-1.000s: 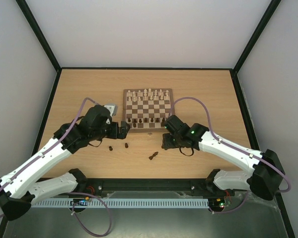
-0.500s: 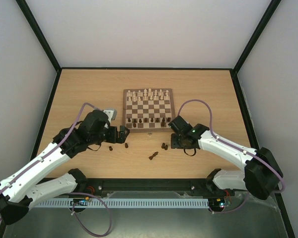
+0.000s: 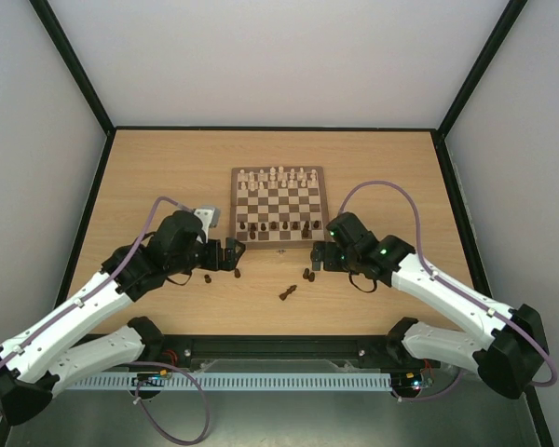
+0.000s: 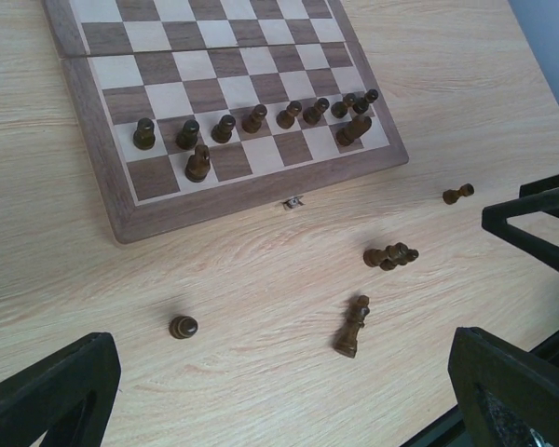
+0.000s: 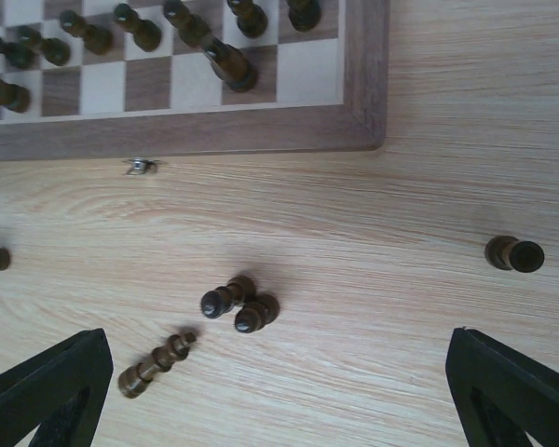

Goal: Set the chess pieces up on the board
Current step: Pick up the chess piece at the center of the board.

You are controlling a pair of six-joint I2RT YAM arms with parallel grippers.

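Overhead view is rough for detail: the chessmen are specks from up there, so no telling piece types. The board [image 3: 278, 207] sits mid-table, a bit toward the far side. It has dark and cream checks, a mid-brown border and a tiny metal latch [image 4: 293, 201] on the near edge.

The left gripper [image 3: 234, 254] hangs just off its near-left corner and hides a patch of table [image 3: 149, 177]. The right gripper [image 3: 316, 257] is off the near-right corner. Both wrist cams chop off the far half of the board. Their own fingers only show as black wedges in the bottom corners. Those wedges stand wide apart on both arms with nothing between them, so both are released and empty.

The cream pieces [image 3: 278, 175] fill the far rows, seen only from overhead. The dark pawns [image 4: 254, 118] line up in one row on the near side. Two more dark pieces [image 4: 197, 163] stand on the row nearest the edge.

The rest are loose on the table in front of the board:
- a close pair [image 5: 238, 304] standing up
- a taller piece [image 5: 156, 363] on its side just beside them
- a lone pawn [image 5: 514, 253] standing out past the right corner
- two small dark ones [image 4: 183, 327] off to the left, upright I think, though I'm only seeing their tops
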